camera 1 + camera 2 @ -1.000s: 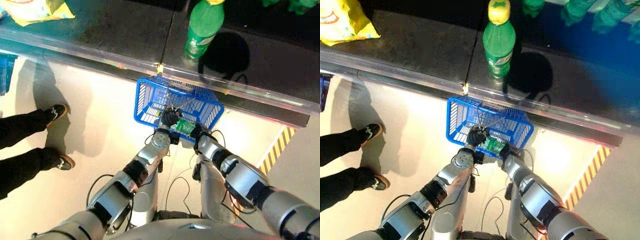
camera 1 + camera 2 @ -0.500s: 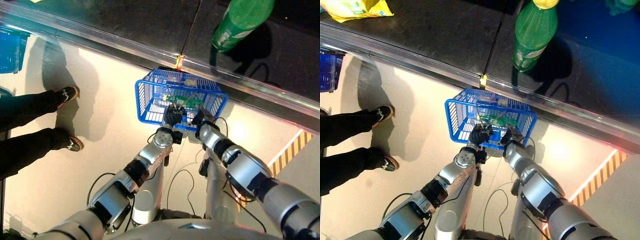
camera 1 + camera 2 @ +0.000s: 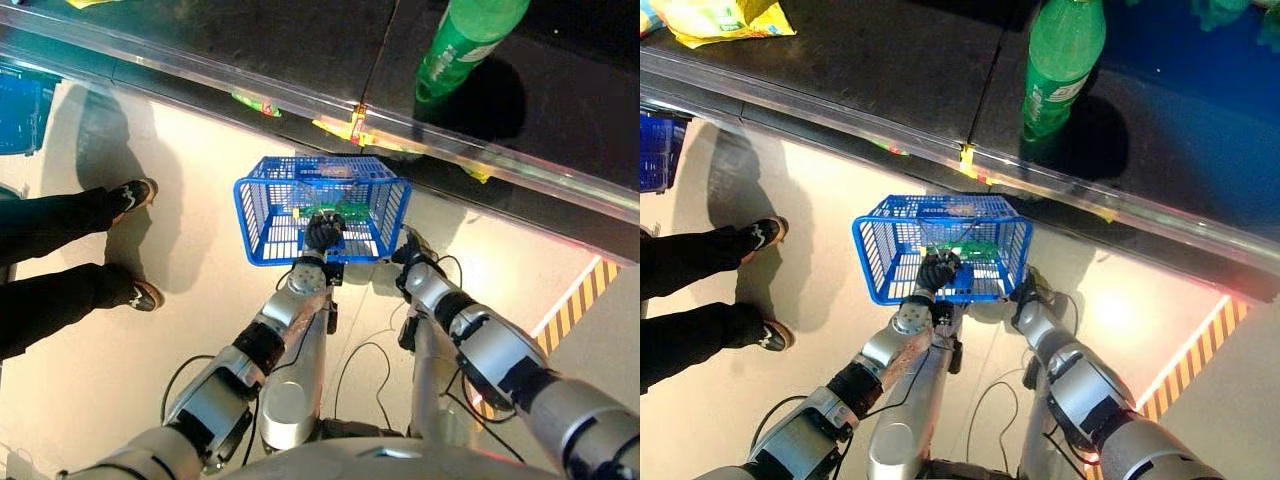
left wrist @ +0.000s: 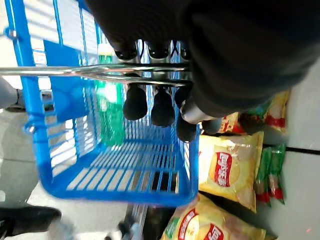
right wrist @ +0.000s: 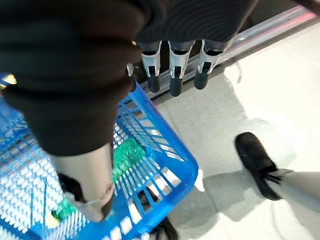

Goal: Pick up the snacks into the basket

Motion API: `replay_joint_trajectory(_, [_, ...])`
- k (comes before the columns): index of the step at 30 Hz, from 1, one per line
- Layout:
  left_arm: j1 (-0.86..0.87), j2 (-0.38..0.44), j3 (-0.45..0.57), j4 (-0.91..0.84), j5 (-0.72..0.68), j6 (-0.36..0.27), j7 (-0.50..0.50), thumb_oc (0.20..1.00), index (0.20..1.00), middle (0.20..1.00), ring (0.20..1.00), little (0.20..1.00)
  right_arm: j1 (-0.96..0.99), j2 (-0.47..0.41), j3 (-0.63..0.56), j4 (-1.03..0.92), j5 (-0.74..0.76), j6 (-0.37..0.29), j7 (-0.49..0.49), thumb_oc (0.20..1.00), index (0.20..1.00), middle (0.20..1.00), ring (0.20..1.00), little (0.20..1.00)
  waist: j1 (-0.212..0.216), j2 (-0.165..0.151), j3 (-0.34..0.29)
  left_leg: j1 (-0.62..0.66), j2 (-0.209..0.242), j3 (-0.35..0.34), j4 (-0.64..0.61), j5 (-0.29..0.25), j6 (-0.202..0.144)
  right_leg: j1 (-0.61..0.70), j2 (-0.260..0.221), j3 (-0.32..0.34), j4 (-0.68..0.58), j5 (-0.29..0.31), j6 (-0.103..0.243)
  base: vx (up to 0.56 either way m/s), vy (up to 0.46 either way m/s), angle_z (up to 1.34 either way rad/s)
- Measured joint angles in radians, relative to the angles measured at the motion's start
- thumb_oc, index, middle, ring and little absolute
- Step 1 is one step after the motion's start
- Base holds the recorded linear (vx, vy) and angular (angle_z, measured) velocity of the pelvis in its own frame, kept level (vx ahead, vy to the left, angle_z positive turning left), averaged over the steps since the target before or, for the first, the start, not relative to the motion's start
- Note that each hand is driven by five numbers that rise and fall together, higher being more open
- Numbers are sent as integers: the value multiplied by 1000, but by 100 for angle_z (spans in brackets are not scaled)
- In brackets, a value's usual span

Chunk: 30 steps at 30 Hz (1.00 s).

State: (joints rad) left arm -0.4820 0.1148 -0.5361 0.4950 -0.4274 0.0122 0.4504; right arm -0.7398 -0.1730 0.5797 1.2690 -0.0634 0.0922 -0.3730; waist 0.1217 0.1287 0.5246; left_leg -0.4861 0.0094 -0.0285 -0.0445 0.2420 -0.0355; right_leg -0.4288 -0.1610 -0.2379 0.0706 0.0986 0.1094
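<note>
One green bottle (image 3: 978, 252) inside blue wire basket (image 3: 262, 200), hanging over pale floor (image 3: 150, 360) from left robot hand (image 3: 322, 233) curled round its handle (image 4: 75, 71); right robot hand (image 3: 412, 252) at 3 o'clock, fingers relaxed, empty. Dark counter (image 3: 870, 80) at 12 o'clock.

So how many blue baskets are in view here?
2: one basket hangs from the left hand by its handle; a second basket sits at the far left edge, cut off.

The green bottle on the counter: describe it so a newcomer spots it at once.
Start at the long dark counter running across the far side, above the blue basket held by the left hand. The green bottle stands upright on it, toward the right. The yellow snack bag far to the left lies flat.
</note>
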Motion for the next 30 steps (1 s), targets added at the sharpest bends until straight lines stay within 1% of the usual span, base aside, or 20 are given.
replay_joint_trajectory(1, [5, 7, 15, 4, 2, 0, -1, 200, 200, 200, 200, 200, 27, -11, 0, -22, 0, -3, 2, 1000, 1000, 1000, 1000, 1000, -2, 0, 0, 6, 0, 0, -1, 0, 0, 4, -1, 1, 3, -2, 1, -4, -50, 1])
replay_joint_trajectory(3, [31, 17, 90, 24, 22, 0, -7, 200, 200, 200, 200, 200, 169, -80, 8, -269, 8, -23, 19, 1000, 1000, 1000, 1000, 1000, -25, -6, 0, 26, 2, -3, 0, 2, 2, 16, -2, 14, 29, -18, 1, 20, -70, 5])
replay_joint_trajectory(4, [44, 39, 118, 45, 25, 0, -6, 200, 200, 200, 200, 200, 222, -101, 7, -322, 11, -37, 25, 1000, 1000, 1000, 1000, 1000, -44, -13, 1, 39, 6, 1, -2, 0, 0, 22, -1, 16, 35, -26, 5, 20, -67, -4])
replay_joint_trajectory(5, [60, 60, 163, 79, 49, 1, -6, 200, 200, 200, 200, 200, 305, -133, -4, -447, 18, -44, 42, 1000, 1000, 1000, 1000, 1000, -68, -20, 3, 57, 6, 3, -3, -4, -5, 35, 2, 17, 41, -31, 2, 17, -104, -9])
replay_joint_trajectory(6, [67, 65, 177, 84, 60, 3, -2, 200, 200, 200, 200, 200, 320, -133, -6, -480, 18, -51, 46, 1000, 1000, 1000, 1000, 1000, -74, -23, 2, 63, 7, 4, -2, -4, -5, 41, 4, 17, 41, -32, 0, 2, -128, -17])
replay_joint_trajectory(7, [89, 94, 203, 98, 83, 3, 3, 200, 200, 200, 200, 200, 372, -151, -51, -513, 33, -62, 57, 1000, 1000, 1000, 1000, 1000, -97, -37, 1, 77, 21, 16, -5, -7, -9, 46, 13, 32, 42, -33, -1, 19, -148, -19])
replay_joint_trajectory(8, [95, 102, 216, 112, 101, 2, 7, 200, 200, 200, 200, 200, 396, -157, -82, -538, 51, -69, 58, 1000, 1000, 1000, 1000, 1000, -95, -42, 1, 83, 21, 19, -4, -7, -9, 54, 21, 36, 40, -33, -2, 11, -124, -13])
replay_joint_trajectory(9, [97, 106, 224, 151, 110, 3, 2, 200, 200, 200, 200, 200, 450, -183, -136, -579, 68, -75, 60, 1000, 1000, 1000, 1000, 1000, -124, -43, 1, 96, 27, 7, 0, -8, -11, 73, 40, 64, 43, -45, -7, 51, -71, 14])
replay_joint_trajectory(11, [113, 106, 244, 201, 137, 5, 2, 200, 200, 200, 200, 200, 514, -193, -191, -630, 91, -88, 58, 1000, 1000, 1000, 1000, 1000, -145, -49, 0, 125, 35, -16, 2, -7, -17, 105, 71, 121, 53, -70, -15, 47, -49, 17])
replay_joint_trajectory(12, [131, 112, 246, 213, 145, 4, -1, 200, 200, 200, 200, 200, 542, -202, -214, -620, 99, -92, 65, 1000, 1000, 1000, 1000, 1000, -148, -66, -1, 154, 45, -6, -1, -11, -24, 122, 79, 130, 63, -76, -20, 56, -129, -12])
replay_joint_trajectory(13, [140, 109, 251, 222, 146, 3, -2, 200, 200, 200, 200, 200, 552, -212, -228, -620, 106, -92, 67, 1000, 1000, 1000, 1000, 1000, -148, -70, 0, 165, 49, -3, 1, -14, -28, 129, 84, 136, 68, -78, -23, 73, -162, -27])
replay_joint_trajectory(14, [146, 88, 294, 275, 154, 3, -14, 200, 200, 200, 200, 200, 583, -203, -282, -635, 121, -97, 77, 1000, 1000, 1000, 1000, 1000, -154, -72, 0, 200, 56, 1, 2, -18, -33, 158, 92, 145, 73, -82, -28, 63, -130, -15])
replay_joint_trajectory(17, [194, 83, 335, 337, 160, 5, -18, 200, 200, 200, 200, 200, 616, -187, -297, -626, 135, -116, 84, 1000, 1000, 1000, 1000, 1000, -161, -71, -2, 259, 80, 2, 5, -37, -58, 210, 113, 146, 83, -93, -43, 57, -91, -12])
replay_joint_trajectory(20, [206, 63, 414, 401, 157, -8, -42, 200, 200, 200, 200, 200, 628, -172, -317, -576, 153, -115, 89, 1000, 1000, 1000, 1000, 1000, -158, -61, -11, 291, 98, 0, 4, -46, -62, 223, 128, 145, 128, -118, -63, 60, -73, 0])
replay_joint_trajectory(21, [214, 57, 420, 415, 156, -8, -51, 200, 200, 200, 200, 200, 639, -174, -319, -565, 154, -114, 89, 1000, 1000, 1000, 1000, 1000, -158, -53, -27, 293, 99, -2, 4, -47, -63, 221, 128, 143, 140, -126, -65, 27, -38, 8])
replay_joint_trajectory(24, [243, 13, 418, 501, 159, -7, -76, 200, 200, 200, 200, 200, 631, -175, -339, -424, 156, -111, 87, 1000, 1000, 1000, 1000, 1000, -157, -7, -103, 314, 103, -4, 0, -49, -63, 240, 130, 127, 154, -143, -73, 13, -3, 13])
replay_joint_trajectory(25, [265, -8, 408, 550, 178, -16, -89, 200, 200, 200, 200, 200, 629, -177, -342, -348, 155, -113, 85, 1000, 1000, 1000, 1000, 1000, -157, 19, -137, 321, 105, -4, 1, -63, -62, 255, 130, 121, 150, -144, -78, 27, 42, 14])
replay_joint_trajectory(26, [262, -23, 412, 591, 178, -17, -94, 200, 200, 200, 200, 200, 627, -173, -343, -315, 156, -107, 85, 1000, 1000, 1000, 1000, 1000, -159, 29, -158, 321, 105, -3, 4, -73, -60, 261, 127, 115, 150, -148, -79, 48, 68, 14])
replay_joint_trajectory(27, [286, -36, 403, 633, 193, -8, -97, 200, 200, 200, 200, 200, 624, -163, -348, -235, 155, -107, 84, 1000, 1000, 1000, 1000, 1000, -154, 39, -199, 324, 106, -2, 7, -101, -61, 264, 119, 117, 148, -154, -84, 60, 81, 8])
replay_joint_trajectory(30, [328, -46, 403, 669, 220, -4, -98, 200, 200, 200, 200, 200, 630, -149, -354, -162, 154, -92, 79, 1000, 1000, 1000, 1000, 1000, -152, 30, -253, 337, 109, 2, 13, -173, -62, 286, 109, 107, 133, -157, -94, 46, 95, 8])
